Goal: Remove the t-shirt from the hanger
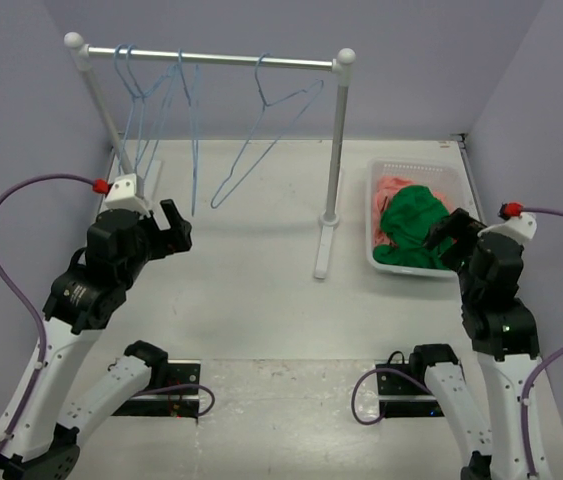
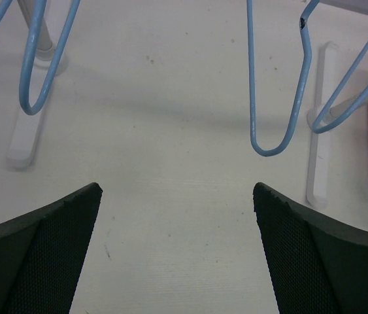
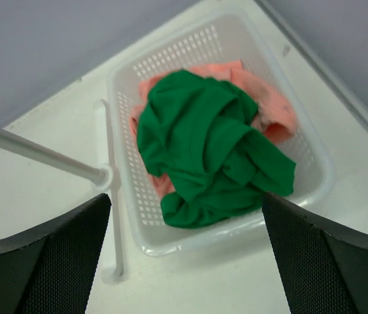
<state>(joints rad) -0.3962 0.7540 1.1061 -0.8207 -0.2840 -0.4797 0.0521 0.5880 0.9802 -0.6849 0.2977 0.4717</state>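
The dark-green t-shirt (image 1: 411,225) lies crumpled in a white basket (image 1: 416,164) at the right, on top of a salmon-pink cloth (image 1: 391,188). It touches no hanger. Bare blue wire hangers (image 1: 261,130) hang from the rack's rail. My right gripper (image 1: 443,240) hovers open just in front of the basket; in the right wrist view the t-shirt (image 3: 210,150) lies beyond the gripper (image 3: 187,196), with nothing between the fingers. My left gripper (image 1: 174,228) is open and empty below the left hangers, and a hanger's lower loop (image 2: 268,152) hangs ahead of this gripper (image 2: 176,190).
The white clothes rack (image 1: 211,57) spans the back, with its right post (image 1: 336,150) and foot (image 1: 324,245) standing between the arms and next to the basket. Several more blue hangers (image 1: 146,110) bunch at the rail's left end. Grey walls close in both sides.
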